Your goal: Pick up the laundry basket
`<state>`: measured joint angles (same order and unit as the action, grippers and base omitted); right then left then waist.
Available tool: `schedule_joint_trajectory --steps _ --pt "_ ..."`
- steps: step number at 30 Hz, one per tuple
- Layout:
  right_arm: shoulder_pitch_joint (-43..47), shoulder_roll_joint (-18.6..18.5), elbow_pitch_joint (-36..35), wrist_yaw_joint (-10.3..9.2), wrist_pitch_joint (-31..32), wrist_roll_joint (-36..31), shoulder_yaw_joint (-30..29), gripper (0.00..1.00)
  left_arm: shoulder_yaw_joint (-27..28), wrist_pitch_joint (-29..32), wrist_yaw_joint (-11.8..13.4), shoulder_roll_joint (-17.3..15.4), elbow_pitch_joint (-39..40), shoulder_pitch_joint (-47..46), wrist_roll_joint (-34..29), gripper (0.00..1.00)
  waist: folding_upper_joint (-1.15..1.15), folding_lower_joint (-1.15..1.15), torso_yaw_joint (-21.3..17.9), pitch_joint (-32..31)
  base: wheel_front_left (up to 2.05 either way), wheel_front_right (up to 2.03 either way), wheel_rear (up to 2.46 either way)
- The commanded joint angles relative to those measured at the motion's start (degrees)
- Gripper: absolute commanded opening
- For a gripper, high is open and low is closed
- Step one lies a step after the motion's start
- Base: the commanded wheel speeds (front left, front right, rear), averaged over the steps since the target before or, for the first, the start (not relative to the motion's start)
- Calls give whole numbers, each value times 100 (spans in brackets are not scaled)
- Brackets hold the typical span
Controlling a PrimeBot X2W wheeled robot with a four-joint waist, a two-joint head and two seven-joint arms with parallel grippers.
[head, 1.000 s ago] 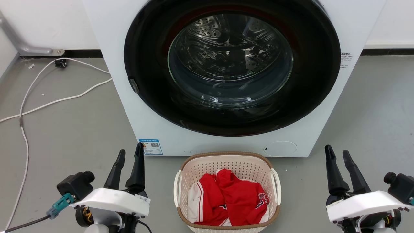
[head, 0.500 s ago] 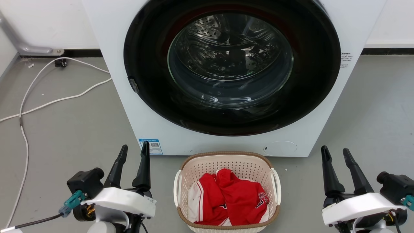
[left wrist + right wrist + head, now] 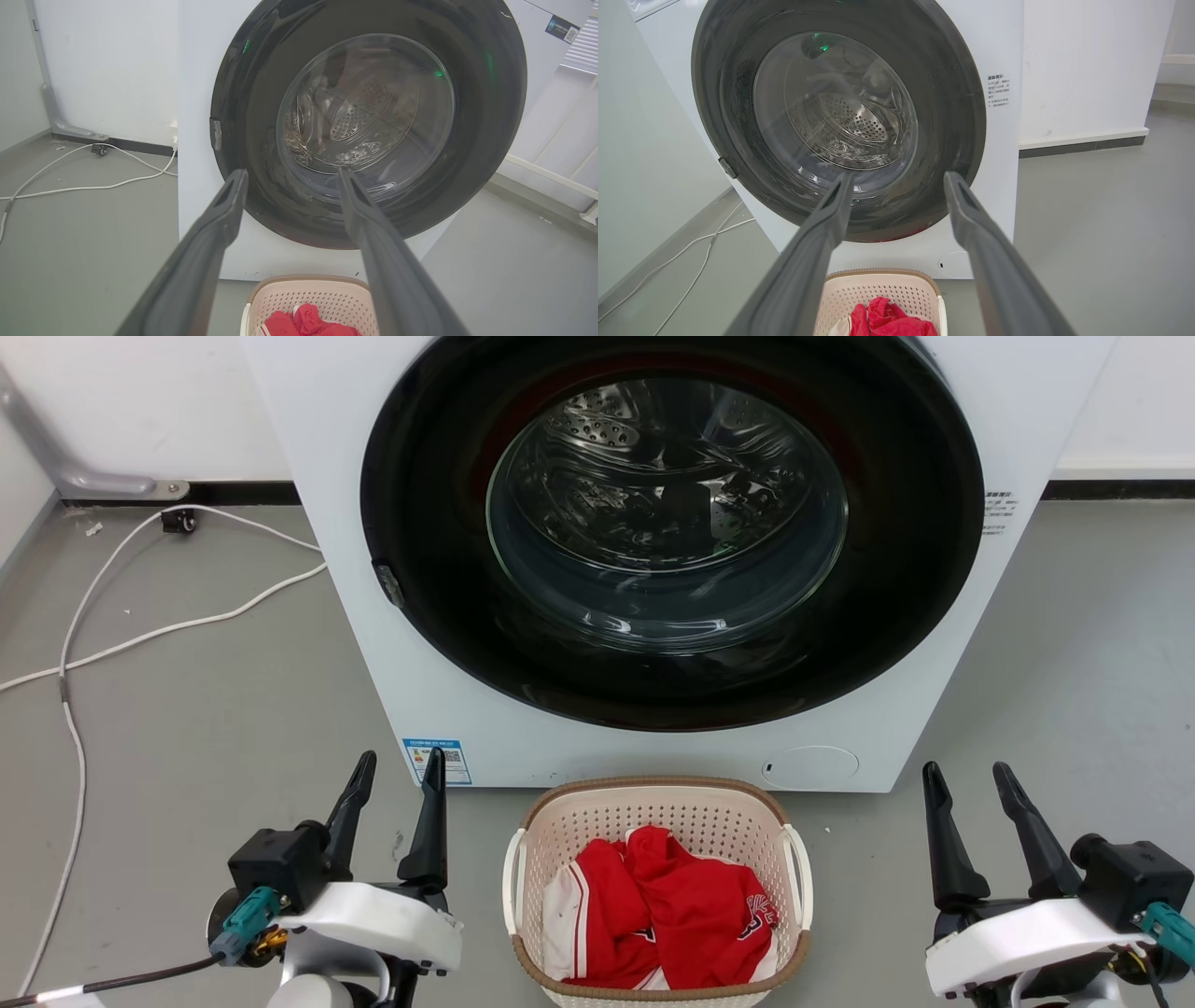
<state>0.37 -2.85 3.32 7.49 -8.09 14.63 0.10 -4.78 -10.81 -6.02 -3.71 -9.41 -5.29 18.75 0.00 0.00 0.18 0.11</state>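
The laundry basket [image 3: 653,785] sits on the floor [image 3: 187,728] by the washer [image 3: 448,709]. The left gripper [image 3: 400,758] and right gripper [image 3: 965,770] hang either side, jaws wide, ready for its handles [image 3: 512,882].

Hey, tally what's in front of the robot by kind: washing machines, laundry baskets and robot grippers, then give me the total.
washing machine: 1
laundry basket: 1
grippers: 2 (left gripper, right gripper)
Total: 4
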Motion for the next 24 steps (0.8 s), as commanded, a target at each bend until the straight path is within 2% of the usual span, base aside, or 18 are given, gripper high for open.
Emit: schedule_joint_trajectory --steps 1,24 --pt "38 -8 -68 0 -41 -182 -25 100 -28 -65 24 -32 25 -97 -173 100 0 0 3 -10 0 0 0" --pt "189 -5 -120 -1 -95 -1163 -63 100 -183 -314 194 -41 -117 -68 -1176 100 0 0 -7 -78 0 0 0"
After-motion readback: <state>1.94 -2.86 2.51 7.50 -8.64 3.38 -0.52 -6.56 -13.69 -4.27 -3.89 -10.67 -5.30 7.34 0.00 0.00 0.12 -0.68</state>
